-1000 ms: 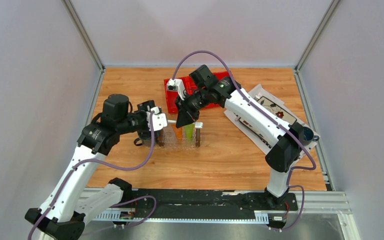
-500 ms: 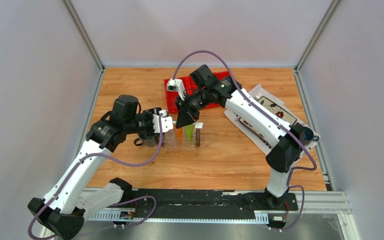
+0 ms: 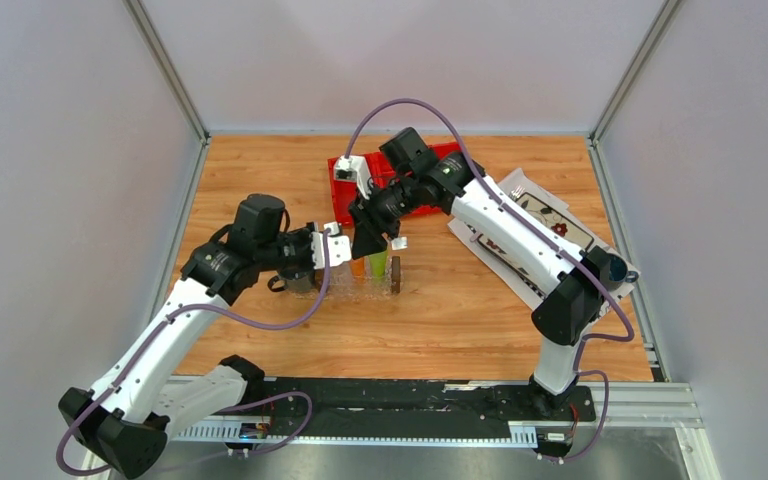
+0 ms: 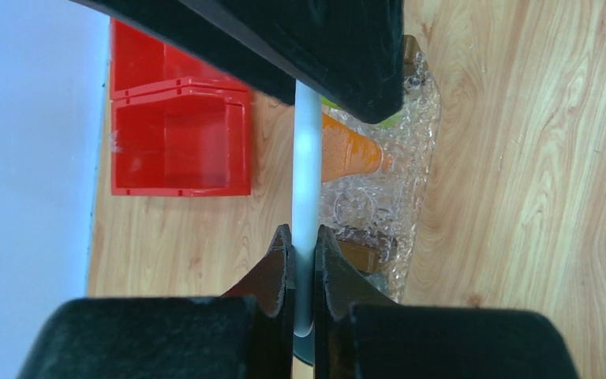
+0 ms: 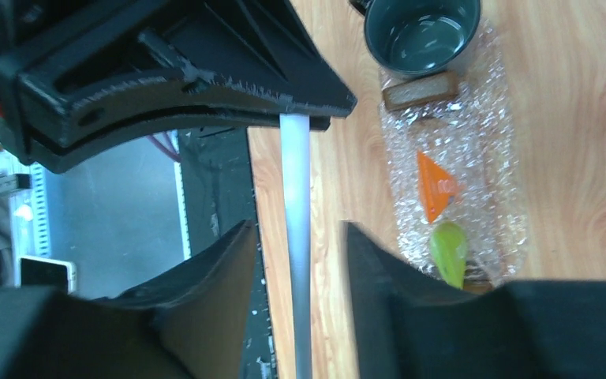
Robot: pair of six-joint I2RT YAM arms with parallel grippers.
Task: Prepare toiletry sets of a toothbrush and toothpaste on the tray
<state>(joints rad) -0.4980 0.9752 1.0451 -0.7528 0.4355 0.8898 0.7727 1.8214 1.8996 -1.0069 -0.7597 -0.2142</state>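
The white toothbrush (image 4: 307,158) hangs level over the clear tray (image 3: 360,285), its head end (image 3: 398,243) poking out past the right arm. My left gripper (image 4: 305,237) is shut on the handle's end. My right gripper (image 5: 298,229) stands open around the handle (image 5: 295,197), with a gap on both sides. In the tray lie the orange toothpaste (image 5: 434,185) and the lime green toothpaste (image 5: 450,253), side by side. The two grippers meet nose to nose above the tray's far side.
A dark grey-green mug (image 5: 422,31) stands just off the tray's left handle, under my left wrist. The red bin (image 3: 345,200) sits behind the tray. A flower-patterned cloth (image 3: 550,225) lies at the right under the right arm.
My left gripper came down to the toothbrush and shut on its handle. My right gripper, shut on it before, has opened.
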